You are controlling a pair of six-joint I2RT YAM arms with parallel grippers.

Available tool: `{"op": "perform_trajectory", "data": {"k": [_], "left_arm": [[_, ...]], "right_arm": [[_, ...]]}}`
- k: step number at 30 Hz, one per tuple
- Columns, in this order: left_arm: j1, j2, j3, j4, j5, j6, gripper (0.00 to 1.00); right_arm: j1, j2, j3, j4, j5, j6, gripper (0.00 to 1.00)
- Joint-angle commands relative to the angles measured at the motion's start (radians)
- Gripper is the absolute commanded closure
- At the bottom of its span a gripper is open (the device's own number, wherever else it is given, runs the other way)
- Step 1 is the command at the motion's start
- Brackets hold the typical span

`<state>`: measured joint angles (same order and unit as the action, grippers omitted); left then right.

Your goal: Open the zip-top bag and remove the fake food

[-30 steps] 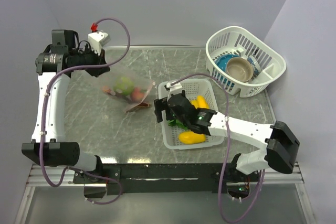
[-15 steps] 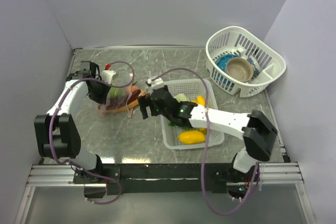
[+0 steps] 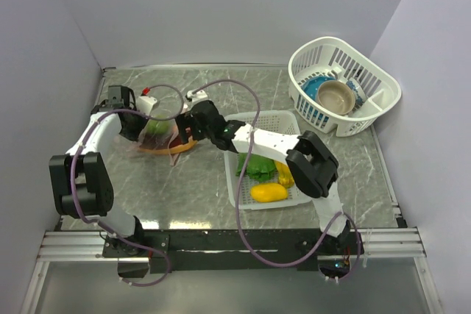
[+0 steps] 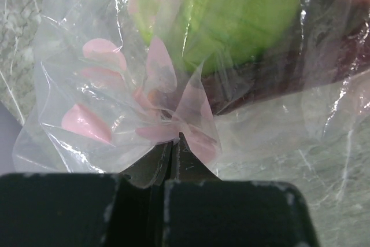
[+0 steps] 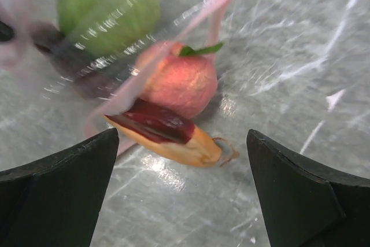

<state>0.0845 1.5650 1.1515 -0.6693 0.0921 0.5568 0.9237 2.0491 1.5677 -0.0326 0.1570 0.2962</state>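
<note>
The clear zip-top bag (image 3: 156,142) lies on the table at the left, with its pinkish zip strip (image 5: 199,13) towards my right gripper. My left gripper (image 4: 173,138) is shut on a bunched corner of the bag (image 4: 104,85); it also shows in the top view (image 3: 140,127). Inside the bag are a green piece (image 4: 231,10), a pink-red round fruit (image 5: 179,82) and an orange and dark red slice (image 5: 167,134) at the mouth. My right gripper (image 5: 181,137) is open just in front of the slice, a finger on each side; it also shows in the top view (image 3: 190,126). Green lettuce (image 3: 257,167) and a yellow banana shape (image 3: 268,193) lie in the tray.
A white perforated tray (image 3: 234,196) sits right of the bag, under my right forearm. A white basket (image 3: 383,97) with a blue bowl and a tan bowl stands at the back right. Walls close in on the left and at the back.
My left gripper has come down from its raised spot and laid the bag on the table. My right gripper has moved left from over the tray to the bag's mouth.
</note>
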Motion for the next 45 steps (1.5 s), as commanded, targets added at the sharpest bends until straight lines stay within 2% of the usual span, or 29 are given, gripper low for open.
{"op": "perform_trajectory", "data": {"k": [1,7,11,16,19,20,22,23,26,30,36,45], "left_arm": [[0.011,0.006,-0.003,0.028,-0.005,0.032,0.99],[0.012,0.018,0.005,0.027,0.009,0.025,0.99],[0.011,0.007,-0.004,0.027,0.026,0.011,0.99],[0.011,-0.010,-0.019,0.019,0.043,0.008,0.99],[0.012,-0.017,-0.022,0.020,0.038,0.011,0.99],[0.011,-0.017,-0.022,0.020,0.040,0.012,0.99],[0.011,-0.017,-0.016,0.016,0.044,0.008,0.99],[0.011,-0.016,-0.016,0.020,0.044,0.006,0.99],[0.011,-0.016,-0.018,0.028,0.046,0.003,0.99],[0.011,-0.013,-0.027,0.040,0.040,0.003,0.99],[0.011,-0.014,-0.016,0.039,0.047,-0.001,0.99],[0.011,-0.017,-0.009,0.030,0.066,-0.012,0.99]], "right_arm": [[-0.023,0.028,-0.021,0.112,-0.180,-0.019,0.00],[-0.034,0.046,-0.067,0.152,-0.261,-0.002,0.07],[-0.031,0.051,-0.098,0.227,-0.290,0.029,0.19],[-0.026,0.091,-0.057,0.224,-0.324,0.054,0.26],[-0.026,0.102,-0.055,0.220,-0.339,0.063,0.39],[-0.026,0.100,-0.060,0.223,-0.350,0.073,0.48],[-0.026,0.100,-0.069,0.208,-0.362,0.084,0.59],[-0.026,0.098,-0.069,0.197,-0.370,0.084,0.75],[-0.025,0.042,-0.125,0.177,-0.386,0.086,1.00],[-0.025,-0.133,-0.346,0.217,-0.372,0.080,1.00],[-0.025,-0.426,-0.546,0.117,-0.338,0.061,1.00],[-0.022,-0.794,-0.701,-0.006,-0.231,0.083,1.00]]}}
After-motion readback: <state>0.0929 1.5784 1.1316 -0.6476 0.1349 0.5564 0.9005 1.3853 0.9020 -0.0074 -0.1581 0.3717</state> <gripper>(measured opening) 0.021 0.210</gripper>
